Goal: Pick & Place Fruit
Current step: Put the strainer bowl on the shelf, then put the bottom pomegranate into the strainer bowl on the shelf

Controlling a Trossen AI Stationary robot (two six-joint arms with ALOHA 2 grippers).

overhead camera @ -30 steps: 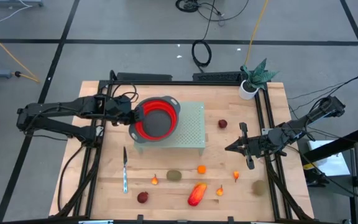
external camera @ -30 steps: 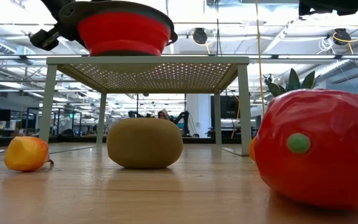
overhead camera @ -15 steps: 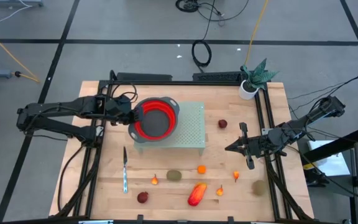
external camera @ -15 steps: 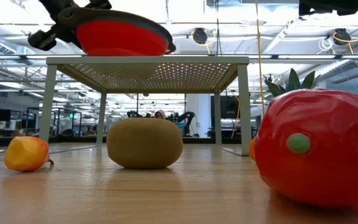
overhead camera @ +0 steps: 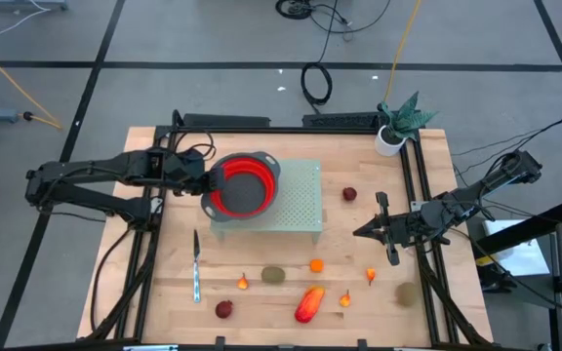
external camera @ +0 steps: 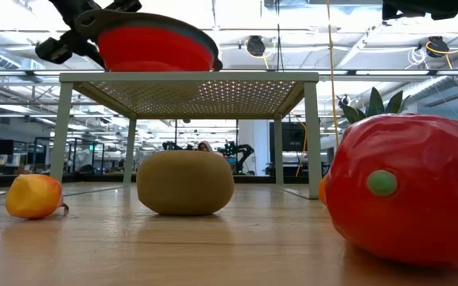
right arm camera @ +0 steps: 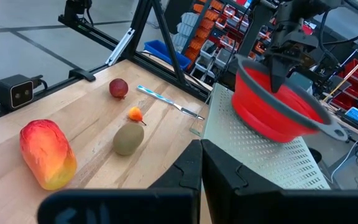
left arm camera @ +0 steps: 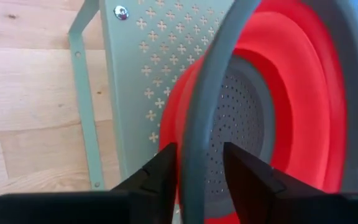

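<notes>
The left end effector (left arm camera: 194,171) has loosened around the bowl (overhead camera: 244,185) rim, fingers parted beside it; the bowl now sits tilted on the rack (overhead camera: 301,195). The right end effector (overhead camera: 379,231) stays shut, unmoved. Fruit (overhead camera: 308,303) lies on the surface (overhead camera: 164,292).

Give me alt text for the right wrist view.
The left gripper straddles the rim of a tilted red bowl on a pale green perforated stand. On the wooden table lie a red-orange fruit, a kiwi and a knife.
</notes>
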